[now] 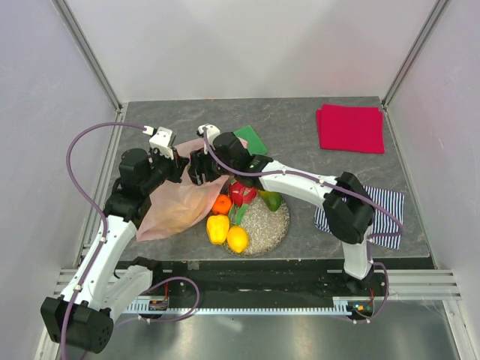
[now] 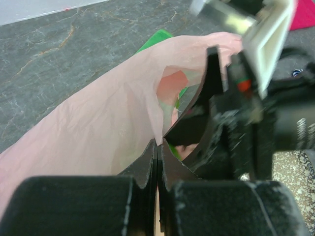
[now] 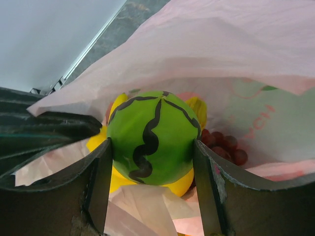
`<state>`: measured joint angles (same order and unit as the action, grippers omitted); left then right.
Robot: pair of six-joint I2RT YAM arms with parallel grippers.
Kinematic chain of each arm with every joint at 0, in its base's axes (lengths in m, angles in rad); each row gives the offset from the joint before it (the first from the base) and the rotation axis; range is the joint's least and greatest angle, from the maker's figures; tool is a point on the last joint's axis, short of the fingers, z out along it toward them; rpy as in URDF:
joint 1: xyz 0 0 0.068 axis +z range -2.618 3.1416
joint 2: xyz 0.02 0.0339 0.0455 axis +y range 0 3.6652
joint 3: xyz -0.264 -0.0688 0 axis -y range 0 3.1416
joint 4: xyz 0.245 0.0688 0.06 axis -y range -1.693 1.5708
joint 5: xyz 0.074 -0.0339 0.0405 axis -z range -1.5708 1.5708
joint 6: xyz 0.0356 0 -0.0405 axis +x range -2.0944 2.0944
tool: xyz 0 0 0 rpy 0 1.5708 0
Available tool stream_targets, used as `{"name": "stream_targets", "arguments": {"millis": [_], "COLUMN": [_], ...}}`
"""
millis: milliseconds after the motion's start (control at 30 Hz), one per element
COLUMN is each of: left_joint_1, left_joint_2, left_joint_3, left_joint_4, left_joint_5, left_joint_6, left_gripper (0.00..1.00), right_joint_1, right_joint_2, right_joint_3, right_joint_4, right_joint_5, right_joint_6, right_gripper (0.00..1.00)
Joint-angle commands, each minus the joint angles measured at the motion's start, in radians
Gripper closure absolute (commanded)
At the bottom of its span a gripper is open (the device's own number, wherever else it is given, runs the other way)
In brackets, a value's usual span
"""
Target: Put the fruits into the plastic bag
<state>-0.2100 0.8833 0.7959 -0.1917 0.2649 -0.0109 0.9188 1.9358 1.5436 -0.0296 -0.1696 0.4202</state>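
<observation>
Seen from above, 2 robot arms are meeting over a pale pink plastic bag (image 1: 176,210), which is lying left of centre on a grey, stone-patterned table (image 1: 300,157). The bag's edge is touching a round speckled plate (image 1: 276,225). On the plate, 5 glossy toy pieces are sitting: an orange fruit (image 1: 222,204), a red piece (image 1: 241,192), a green piece (image 1: 271,199), a yellow pepper shape (image 1: 217,229) and a rounded yellow piece (image 1: 238,239). From this height both sets of fingers are too small to read.

The left wrist camera is filling that gap. The left gripper (image 2: 157,157) is pinching the bag's thin, crinkly rim, with its 2 dark fingers pressed flat together on the film. The other arm's dark body is blurring the right side of this view.

The right wrist camera is looking into the bag's mouth. The right gripper (image 3: 150,147) is clamping a smooth green watermelon ball (image 3: 147,128) with wavy dark stripes, and its jaws are standing wide around it. A yellow banana bunch (image 3: 118,105) is showing behind the ball, mostly hidden. Dark purple grapes (image 3: 224,145) are lying deeper in the bag on the right. Red printing on the bag wall is too faint to read.

A folded red cloth (image 1: 351,127) is lying at the far right. A green cloth (image 1: 250,139) is peeking out beyond the bag. A striped cloth (image 1: 386,210) is partly covered by the right arm.
</observation>
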Motion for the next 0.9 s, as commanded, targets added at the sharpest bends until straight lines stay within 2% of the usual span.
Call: {"name": "stream_targets", "arguments": {"millis": [0, 33, 100, 167, 267, 500, 633, 867], "left_joint_1": [-0.005, -0.005, -0.005, -0.005, -0.005, -0.005, -0.005, -0.005], "left_joint_2": [-0.004, -0.004, -0.004, -0.004, -0.006, -0.006, -0.009, -0.009], "left_joint_3": [0.037, 0.035, 0.037, 0.035, 0.037, 0.035, 0.037, 0.037], "left_joint_4": [0.021, 0.02, 0.02, 0.02, 0.021, 0.02, 0.02, 0.018], "left_joint_5": [0.0, -0.001, 0.002, -0.001, 0.002, 0.002, 0.0, -0.003], "left_joint_6": [0.02, 0.02, 0.02, 0.02, 0.02, 0.02, 0.02, 0.02], "left_gripper": [0.98, 0.98, 0.99, 0.98, 0.99, 0.98, 0.99, 0.99], "right_joint_1": [0.028, 0.028, 0.028, 0.029, 0.028, 0.028, 0.026, -0.004], "right_joint_2": [0.043, 0.045, 0.046, 0.043, 0.038, 0.02, -0.004, -0.093], "right_joint_3": [0.062, 0.065, 0.066, 0.064, 0.062, 0.05, 0.036, -0.04], "right_joint_4": [0.031, 0.031, 0.008, 0.007, 0.007, 0.01, 0.011, 0.019], "right_joint_5": [-0.067, -0.071, -0.074, -0.074, -0.074, -0.061, -0.045, -0.004], "right_joint_6": [0.015, 0.015, 0.017, 0.011, 0.006, -0.011, -0.029, -0.047], "right_gripper": [0.57, 0.54, 0.38, 0.27, 0.21, 0.18, 0.12, 0.12]}}
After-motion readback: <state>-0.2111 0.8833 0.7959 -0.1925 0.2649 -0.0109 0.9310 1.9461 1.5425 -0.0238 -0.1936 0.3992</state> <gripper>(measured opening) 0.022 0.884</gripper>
